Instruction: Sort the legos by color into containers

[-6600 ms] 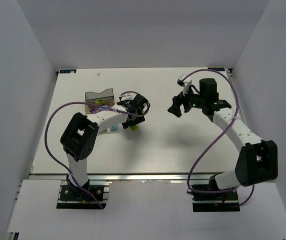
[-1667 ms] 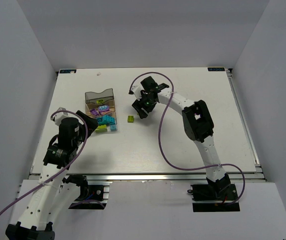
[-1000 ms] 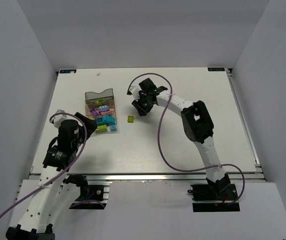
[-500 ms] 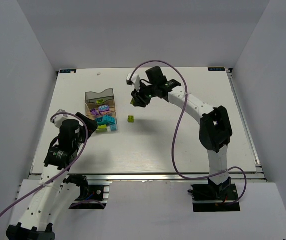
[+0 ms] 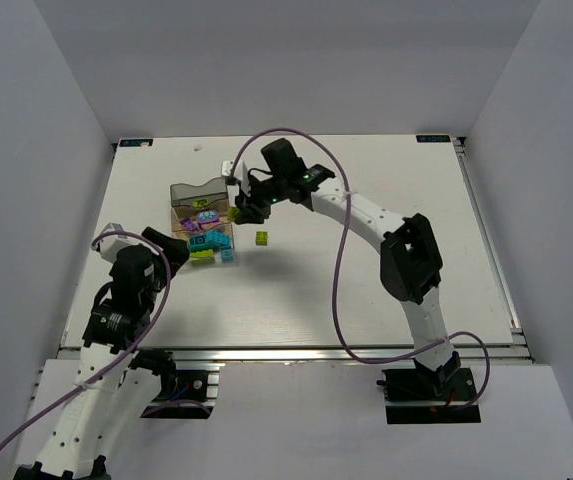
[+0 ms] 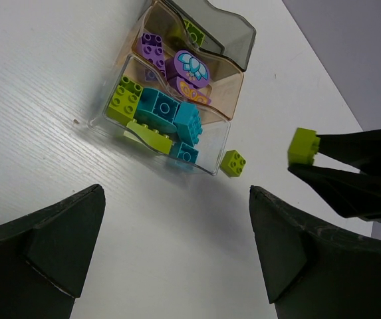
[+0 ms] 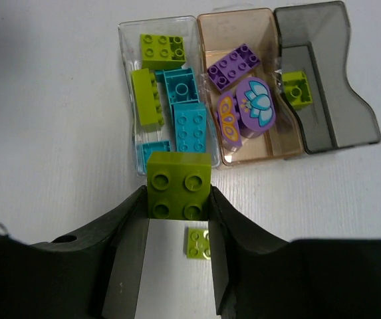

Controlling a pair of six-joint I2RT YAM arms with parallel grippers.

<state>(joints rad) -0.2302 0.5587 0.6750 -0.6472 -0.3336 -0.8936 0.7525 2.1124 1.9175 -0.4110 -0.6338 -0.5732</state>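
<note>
My right gripper (image 7: 178, 199) is shut on a lime-green lego (image 7: 178, 185) and hangs just above the right side of the containers (image 5: 198, 190). In the left wrist view this held lego (image 6: 303, 145) is pinched at the right. The clear tray (image 7: 122, 86) holds lime-green and teal legos. Purple legos lie in the amber tray (image 7: 270, 33), and one lime-green lego lies in the grey tray (image 7: 340, 106). A small loose lime-green lego (image 5: 262, 238) lies on the table right of the trays. My left gripper (image 6: 177, 252) is open and empty, raised and to the near left of the trays.
The white table (image 5: 366, 280) has walls on the left, the back and the right. The right arm (image 5: 356, 210) stretches across the middle, with its purple cable looping over it. A small white speck (image 5: 198, 148) lies near the back edge.
My right gripper has moved leftward, closed on the lime-green lego and carried it to beside the containers. The left arm has drawn back slightly toward its base.
</note>
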